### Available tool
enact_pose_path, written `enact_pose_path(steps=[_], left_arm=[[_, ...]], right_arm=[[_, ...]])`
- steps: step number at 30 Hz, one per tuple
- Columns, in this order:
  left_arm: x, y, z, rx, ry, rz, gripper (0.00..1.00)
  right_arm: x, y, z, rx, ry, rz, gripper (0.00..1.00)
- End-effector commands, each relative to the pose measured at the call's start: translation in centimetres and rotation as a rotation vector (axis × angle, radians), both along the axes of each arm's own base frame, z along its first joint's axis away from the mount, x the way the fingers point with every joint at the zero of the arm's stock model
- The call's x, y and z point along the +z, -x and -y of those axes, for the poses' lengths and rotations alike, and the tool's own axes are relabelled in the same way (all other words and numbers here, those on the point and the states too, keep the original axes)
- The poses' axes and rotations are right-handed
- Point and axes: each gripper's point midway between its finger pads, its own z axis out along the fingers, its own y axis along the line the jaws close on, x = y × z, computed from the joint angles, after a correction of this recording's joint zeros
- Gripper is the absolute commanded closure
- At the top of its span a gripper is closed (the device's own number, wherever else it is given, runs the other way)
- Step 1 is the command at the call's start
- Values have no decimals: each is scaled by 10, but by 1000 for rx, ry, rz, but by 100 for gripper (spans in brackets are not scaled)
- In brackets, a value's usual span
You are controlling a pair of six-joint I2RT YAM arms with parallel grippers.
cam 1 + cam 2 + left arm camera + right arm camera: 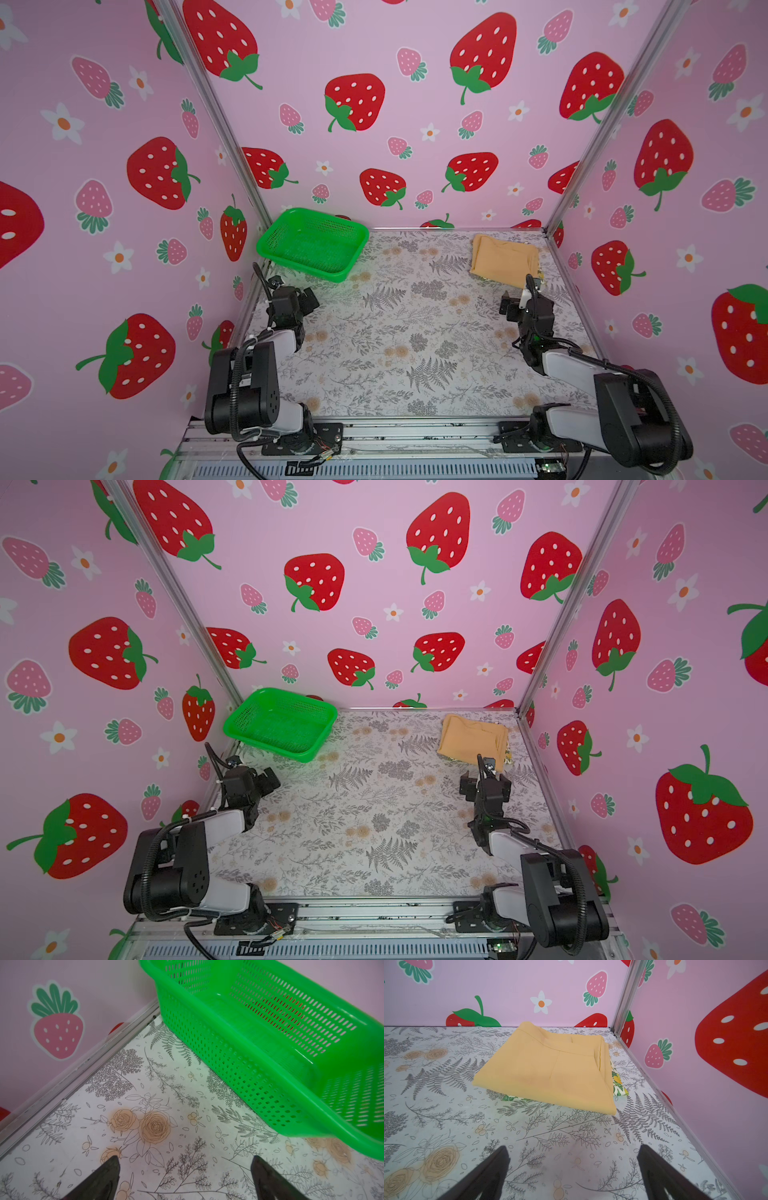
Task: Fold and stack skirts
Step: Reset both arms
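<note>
In both top views the folded mustard skirt [505,259] lies flat at the upper right of the worktop [395,332], close to the back right corner. The right arm [536,320] is just below it in the frame and is clearly the nearer. The left arm [286,307] is well apart at the left, just below the green basket [328,218]. In the left wrist view the left fingers [108,1178] stand wide apart over bare worktop, with the basket at the upper right and no cloth in sight. In the right wrist view the right fingers [492,1172] also stand wide apart and hold nothing. The mustard skirt sits straight ahead at mid-frame, its near edge running across their gap, and the lemon-print skirt [617,1084] peeks out from underneath on the right. The stack looks finished, so any tidying would fall to the right arm.
</note>
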Motion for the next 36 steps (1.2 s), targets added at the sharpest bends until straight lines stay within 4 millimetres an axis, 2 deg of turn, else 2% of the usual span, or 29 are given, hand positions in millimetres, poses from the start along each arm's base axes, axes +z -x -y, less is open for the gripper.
enact_pose_path(steps=[1,6,8,10,13,16,20,24,36], left_arm=[[15,-8,27,-131,-84,85,1],[13,-7,37,-160,-127,98,1],[4,-8,53,-231,-162,115,1],[9,-12,63,-250,-212,142,1],[5,-14,43,-112,-228,79,1],[4,-13,43,-112,-233,70,1],[2,-12,44,-115,-230,59,1],[3,-13,43,-115,-232,62,1],[3,-13,43,-114,-232,60,1]], right_arm=[[10,-6,5,-27,24,57,0],[7,-3,4,-18,33,76,0],[6,-3,5,-18,35,87,0],[5,-5,3,-6,49,79,0],[9,-8,1,9,77,105,0],[14,-13,-5,43,102,142,0],[9,-13,-12,90,108,195,0],[-7,-21,-9,139,50,159,0],[-7,-20,-10,147,51,150,0]])
